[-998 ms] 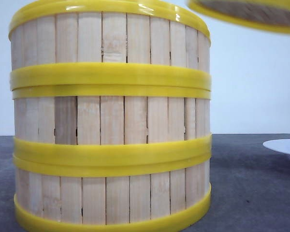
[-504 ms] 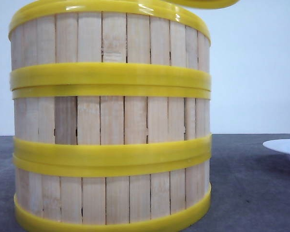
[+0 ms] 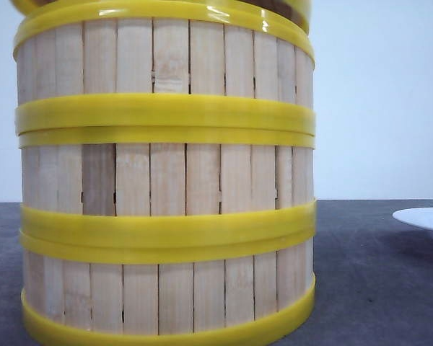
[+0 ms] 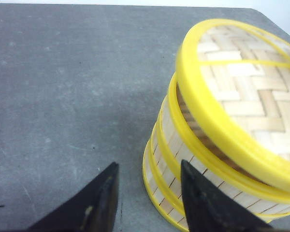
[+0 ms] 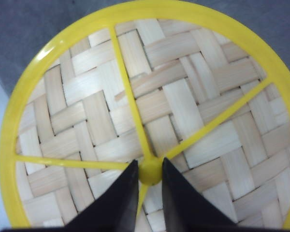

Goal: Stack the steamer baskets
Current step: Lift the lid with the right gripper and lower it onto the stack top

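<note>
My right gripper (image 5: 150, 180) clamps the lid (image 5: 150, 111) by its centre hub, tilted over the steamer baskets (image 3: 166, 180). My left gripper (image 4: 147, 193) hangs beside them, fingers apart.

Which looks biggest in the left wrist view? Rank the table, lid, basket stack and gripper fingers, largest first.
1. table
2. lid
3. basket stack and gripper fingers: not ranked. The stack is partly hidden under the lid and cut off by the frame, and the fingers sit right at the camera.
</note>
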### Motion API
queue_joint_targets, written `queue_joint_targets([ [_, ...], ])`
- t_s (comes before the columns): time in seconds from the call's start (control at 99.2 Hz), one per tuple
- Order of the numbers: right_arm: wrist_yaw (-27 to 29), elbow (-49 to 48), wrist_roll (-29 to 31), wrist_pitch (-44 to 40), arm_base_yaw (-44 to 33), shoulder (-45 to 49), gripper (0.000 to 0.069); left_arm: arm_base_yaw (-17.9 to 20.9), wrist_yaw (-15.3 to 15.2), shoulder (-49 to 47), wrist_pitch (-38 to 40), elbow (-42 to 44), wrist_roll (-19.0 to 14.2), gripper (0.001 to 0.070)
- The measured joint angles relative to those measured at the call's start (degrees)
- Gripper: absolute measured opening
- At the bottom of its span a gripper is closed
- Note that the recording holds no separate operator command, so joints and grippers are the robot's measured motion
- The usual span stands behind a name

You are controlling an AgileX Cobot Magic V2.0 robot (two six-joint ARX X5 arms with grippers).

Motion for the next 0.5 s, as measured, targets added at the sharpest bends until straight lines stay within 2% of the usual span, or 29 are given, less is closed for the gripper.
queue_joint_targets([
  [0.504,2.95,0.20,-1.05,-2.25,0.02,2.12,0.0052,0.00,0.00,0.00,-1.16,0.00,0.00,0.0232],
])
